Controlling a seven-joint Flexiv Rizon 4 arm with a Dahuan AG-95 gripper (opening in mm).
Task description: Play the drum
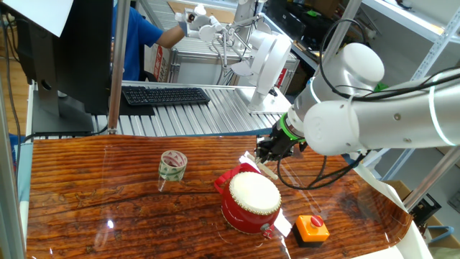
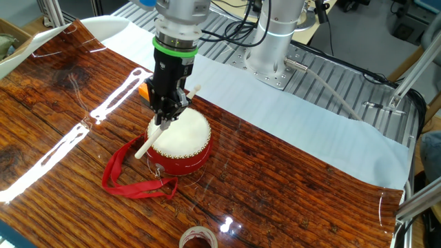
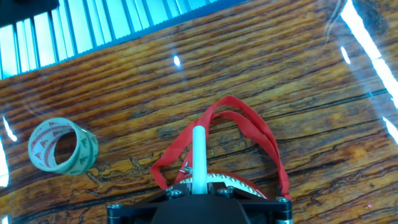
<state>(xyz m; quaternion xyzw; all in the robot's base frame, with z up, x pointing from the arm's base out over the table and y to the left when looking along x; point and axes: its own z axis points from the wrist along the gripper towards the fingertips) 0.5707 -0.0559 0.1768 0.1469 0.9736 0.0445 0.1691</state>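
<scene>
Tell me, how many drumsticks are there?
1: a white drumstick clamped in the gripper, slanting over the drum. A second could be hidden; none shows.

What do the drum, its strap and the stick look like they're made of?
Drum: glossy red shell, probably lacquered wood or plastic; matte cream skin, studded rim. Strap: flat red fabric ribbon, limp and looped on the table. Stick: smooth white rod, likely plastic, held in the gripper.
</scene>
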